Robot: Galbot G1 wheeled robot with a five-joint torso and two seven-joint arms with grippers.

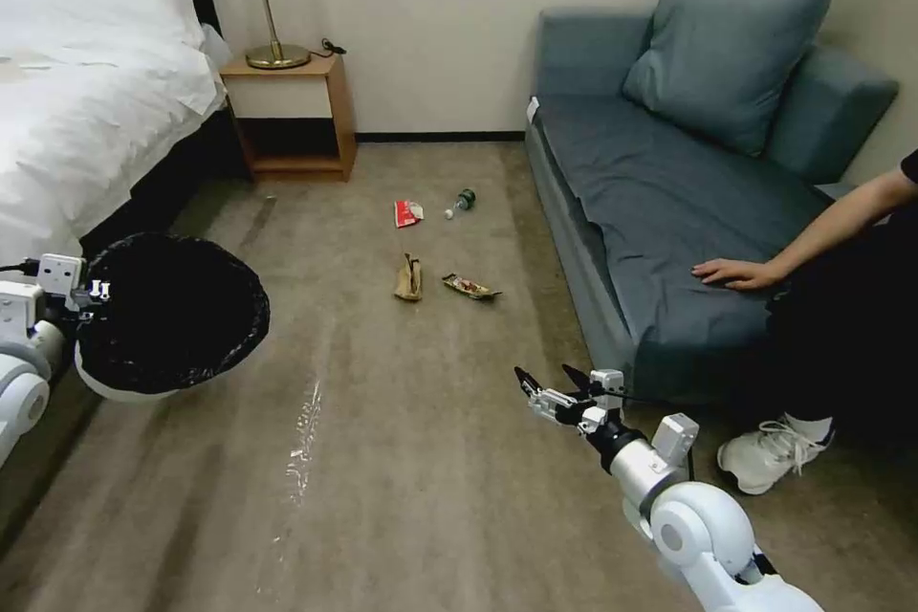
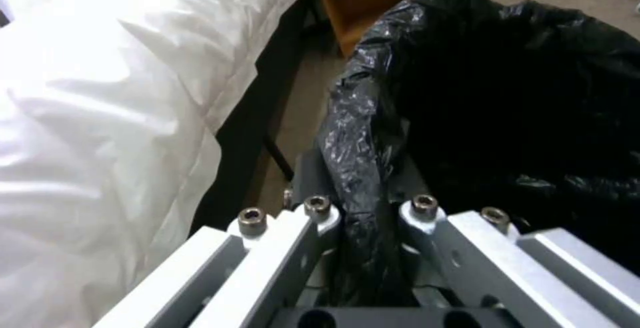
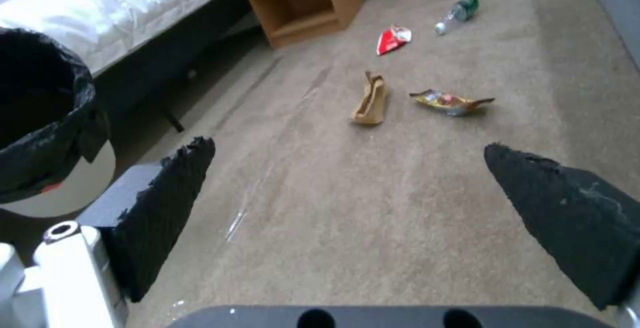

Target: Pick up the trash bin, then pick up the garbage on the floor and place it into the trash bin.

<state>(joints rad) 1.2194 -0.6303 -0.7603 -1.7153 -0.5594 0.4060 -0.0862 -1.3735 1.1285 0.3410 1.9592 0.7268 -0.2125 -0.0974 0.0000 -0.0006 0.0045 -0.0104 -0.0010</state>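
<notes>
I am holding the trash bin [image 1: 172, 316] off the floor [image 1: 402, 459] at my left side, beside the white-sheeted bed [image 1: 86, 86]. It is a round white plastic shell lined with a glossy, crinkled black bag folded over the rim. The left gripper [image 2: 370, 208] is clamped on that rim; in the left wrist view its metal fingers [image 2: 313, 218] are pinching a bunched fold of liner between them.

The right gripper [image 1: 553, 381] is hanging low over the carpet in front of the grey-blue sofa [image 1: 669, 201], holding nothing. Its two black, rough-edged wedge pads [image 3: 170, 203] are standing wide apart.

The garbage is lying ahead on the short-pile grey-brown carpet, well apart from both grippers. I am reading four pieces: a crumpled red-and-white wrapper [image 1: 408, 212], a small clear bottle with green label [image 1: 460, 203] on its side just beside it, a creased brown paper bag [image 1: 408, 278] nearer me, and a flat yellow-brown snack wrapper [image 1: 469, 287] next to that.

A wooden nightstand [image 1: 292, 120] is standing against the far wall, carrying a brass-based lamp [image 1: 268, 10].
</notes>
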